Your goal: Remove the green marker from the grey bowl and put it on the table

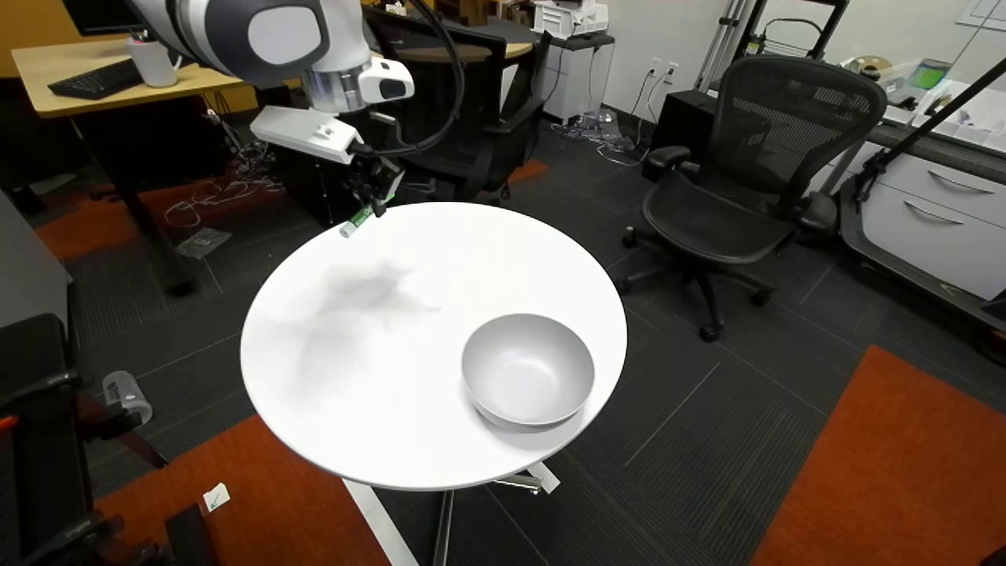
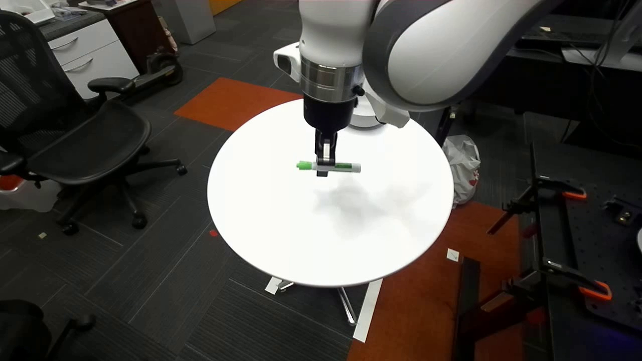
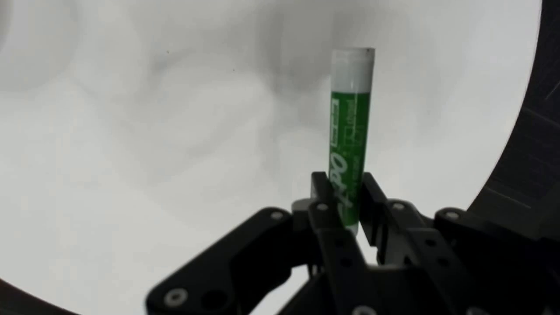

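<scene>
In an exterior view, the jaws grip the green marker (image 1: 357, 221) above the table (image 1: 393, 424), toward 11 o'clock; the grey bowl (image 1: 527, 369) stands at 4 o'clock. In an exterior view, the green cap (image 2: 304, 165) points to 9 o'clock. Wrist view: jaws closed on the barrel (image 3: 350, 131), whitish end (image 3: 352, 71) toward 12 o'clock.

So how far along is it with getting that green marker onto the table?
Done so far: the green marker is clear of the grey bowl, which sits near the rim of the white table.
In hand: the gripper is closed on the marker, holding it in the air above the table.
Left: probably lowering the marker onto the table, opening the gripper and backing away.
</scene>
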Robot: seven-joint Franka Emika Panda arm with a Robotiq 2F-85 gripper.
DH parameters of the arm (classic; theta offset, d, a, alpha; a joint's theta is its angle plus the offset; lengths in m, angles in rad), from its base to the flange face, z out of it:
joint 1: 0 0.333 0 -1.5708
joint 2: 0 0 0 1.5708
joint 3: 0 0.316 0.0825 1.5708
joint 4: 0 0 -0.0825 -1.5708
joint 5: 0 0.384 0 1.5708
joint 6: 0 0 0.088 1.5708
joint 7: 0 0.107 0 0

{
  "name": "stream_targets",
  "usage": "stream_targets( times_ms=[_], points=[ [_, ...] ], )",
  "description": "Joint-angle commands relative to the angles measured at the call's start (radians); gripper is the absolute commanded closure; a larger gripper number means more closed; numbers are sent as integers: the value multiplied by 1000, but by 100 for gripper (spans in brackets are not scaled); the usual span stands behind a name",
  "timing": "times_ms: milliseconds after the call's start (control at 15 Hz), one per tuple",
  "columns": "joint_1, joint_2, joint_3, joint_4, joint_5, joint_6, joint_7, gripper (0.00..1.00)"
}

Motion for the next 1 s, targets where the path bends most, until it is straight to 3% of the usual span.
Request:
stream_targets(
  times_ms=[0, 933],
  points=[
    [-12, 44, 17, 12, -25, 32, -89, 95],
    [45, 173, 62, 6, -143, 109, -138, 95]
  ],
)
